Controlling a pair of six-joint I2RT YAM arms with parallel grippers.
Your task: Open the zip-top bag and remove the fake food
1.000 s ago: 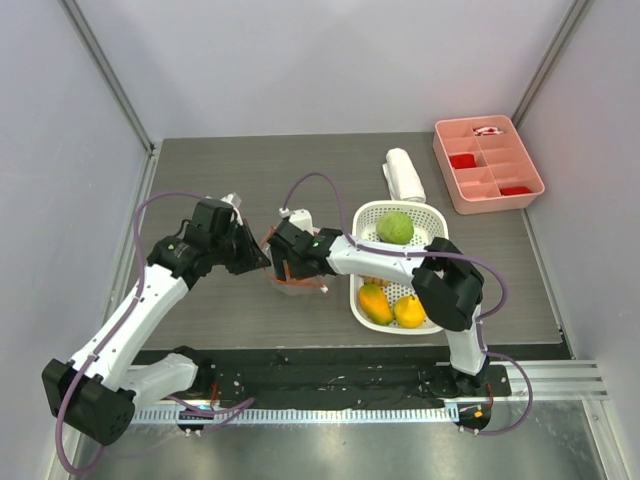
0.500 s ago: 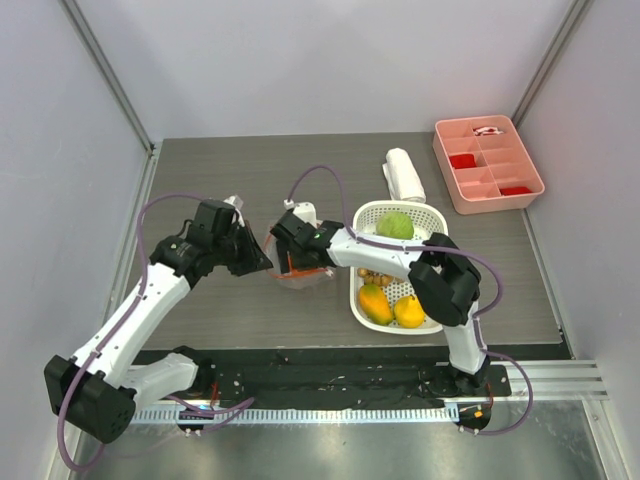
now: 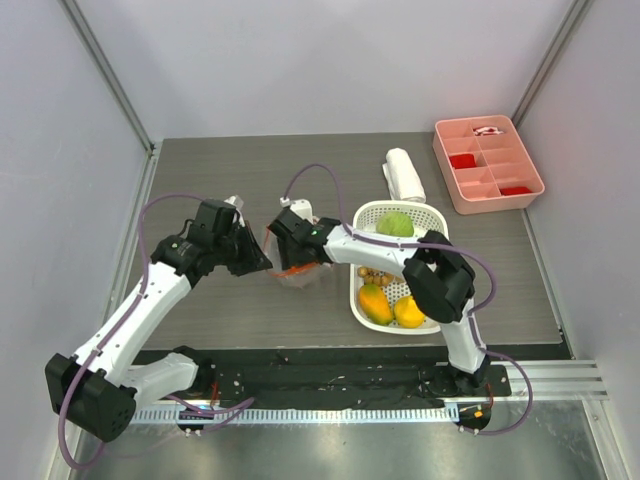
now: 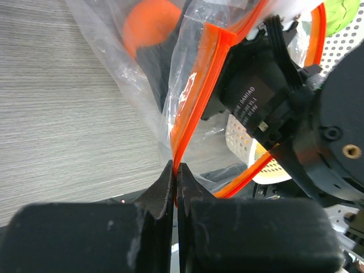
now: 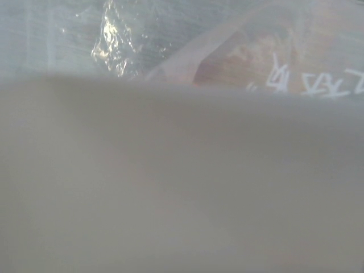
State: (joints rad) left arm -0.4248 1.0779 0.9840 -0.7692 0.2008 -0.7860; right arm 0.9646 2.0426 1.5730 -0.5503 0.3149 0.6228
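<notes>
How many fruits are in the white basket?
4: a green one at the far end, brown grapes in the middle, a mango and a yellow one nearest. The right arm may hide more.

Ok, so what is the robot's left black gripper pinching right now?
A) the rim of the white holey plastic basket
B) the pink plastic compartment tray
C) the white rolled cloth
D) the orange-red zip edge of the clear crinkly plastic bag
D: in the left wrist view the left gripper has its fingers closed on the orange-red zip strip of the clear crinkly plastic bag.
</notes>
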